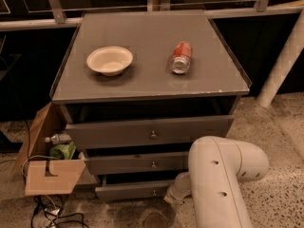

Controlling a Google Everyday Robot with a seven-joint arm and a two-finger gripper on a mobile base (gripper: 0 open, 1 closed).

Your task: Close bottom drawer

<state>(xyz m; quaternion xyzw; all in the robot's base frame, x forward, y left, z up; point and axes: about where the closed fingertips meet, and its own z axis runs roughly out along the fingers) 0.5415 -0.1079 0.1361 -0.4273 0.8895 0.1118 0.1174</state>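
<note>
The bottom drawer is the lowest of three grey drawers in a grey cabinet. It stands pulled out a little, with a small metal knob at its centre. My white arm comes in from the lower right. Its end reaches down to the right end of the bottom drawer front. The gripper is visible to the left of the arm there. The middle drawer and the top drawer are also pulled out a little.
A white bowl and a red can lying on its side rest on the cabinet top. An open cardboard box with a bottle and green item stands left of the cabinet. Cables lie on the floor. A white post stands at right.
</note>
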